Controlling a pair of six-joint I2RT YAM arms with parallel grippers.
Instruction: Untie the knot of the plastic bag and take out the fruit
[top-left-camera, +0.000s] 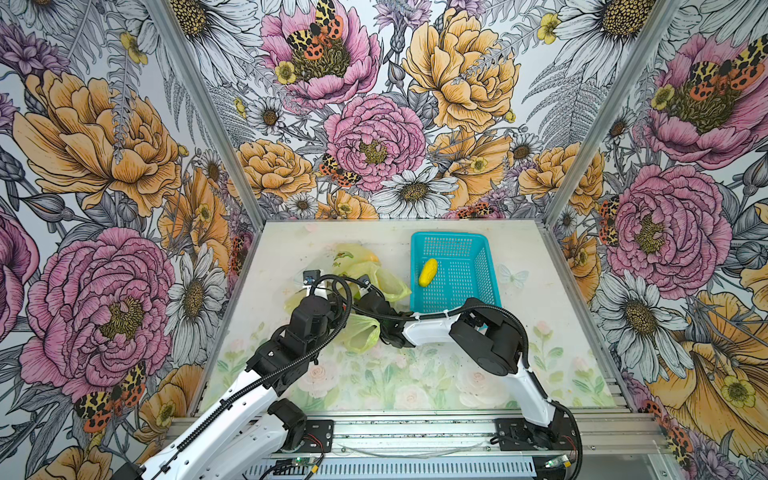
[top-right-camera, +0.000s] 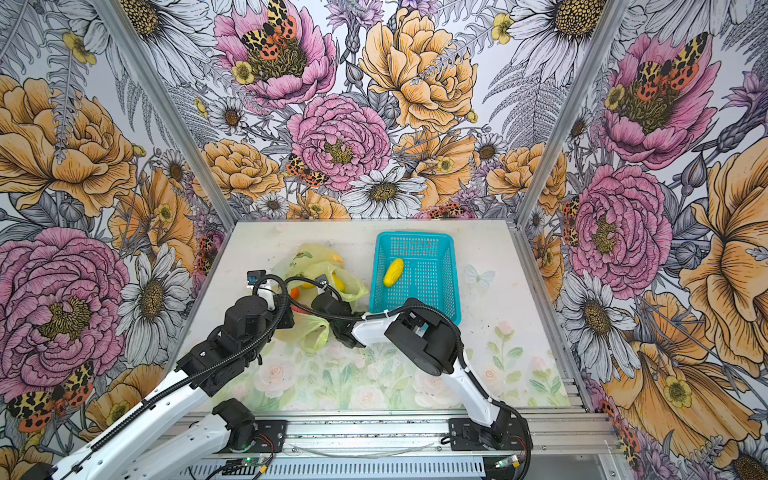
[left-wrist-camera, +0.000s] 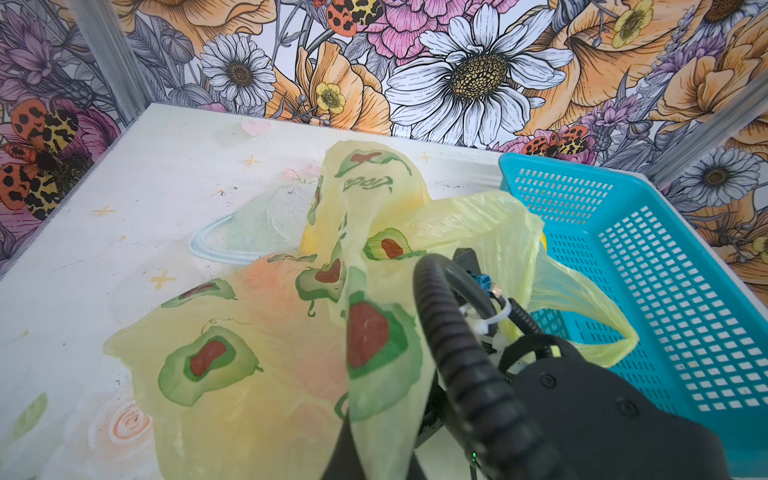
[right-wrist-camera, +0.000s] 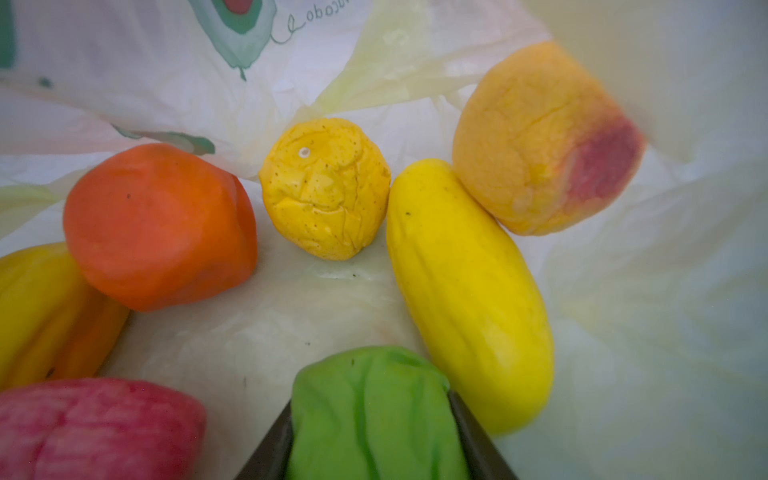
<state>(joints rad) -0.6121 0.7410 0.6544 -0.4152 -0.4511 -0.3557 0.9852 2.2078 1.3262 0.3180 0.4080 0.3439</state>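
Observation:
The yellow-green plastic bag (top-left-camera: 365, 266) (top-right-camera: 316, 266) lies crumpled left of the basket, its mouth open. No knot is in view; one handle loop (left-wrist-camera: 582, 316) hangs loose. My left gripper (left-wrist-camera: 376, 449) is shut on a fold of bag film (left-wrist-camera: 270, 332) and holds it up. My right gripper (right-wrist-camera: 370, 405) reaches inside the bag, jaws pressed on both sides of the lumpy green fruit (right-wrist-camera: 374, 436). Around it lie an orange (right-wrist-camera: 158, 224), a lemon (right-wrist-camera: 326, 187), a long yellow fruit (right-wrist-camera: 469, 291), a mango (right-wrist-camera: 540, 137) and a pink-red fruit (right-wrist-camera: 95, 428).
The teal perforated basket (top-left-camera: 457, 245) (top-right-camera: 415, 241) stands right of the bag and holds one yellow fruit (top-left-camera: 428, 272) (top-right-camera: 393, 272). The right arm's forearm (top-left-camera: 432, 330) crosses in front of the basket's near edge. Floral walls enclose the table on three sides.

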